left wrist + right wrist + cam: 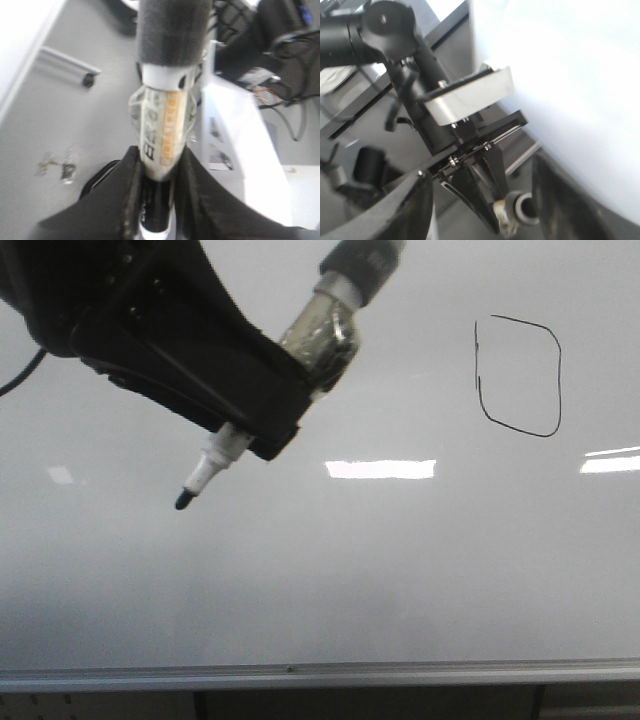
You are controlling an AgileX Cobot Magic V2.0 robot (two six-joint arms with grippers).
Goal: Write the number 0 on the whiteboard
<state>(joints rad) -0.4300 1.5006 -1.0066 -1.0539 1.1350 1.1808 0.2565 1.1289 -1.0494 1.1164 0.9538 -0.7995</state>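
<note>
Surface: large glossy grey-white whiteboard [400,570] fills the front view; silver aluminium rail [320,675] runs along its lower edge, nearest the camera. Above the rail, a wide band of bare board, unmarked across its full width.

Bright rectangular light reflections [380,469] sit mid-board, with another at the right edge.

Left gripper [250,425], black, enters from the upper left corner. Its jaws are clamped on a black-tipped marker pen with a white barrel [205,475]; the left wrist view shows the two black fingers [125,195] pressing either side of the barrel [162,145], dark foam-like sleeve on the pen's upper end. Pen is tilted, tip pointing down and left, over bare board. Cannot tell whether the tip touches the surface.

Number 0 [518,375]: thin black boxy loop, upper right of the board, well apart from the pen tip. Outline has a small gap at its upper left corner.

Right gripper [480,205]: only in its own wrist view, dark fingers spread wide, nothing between them, white board surface beside it.
</note>
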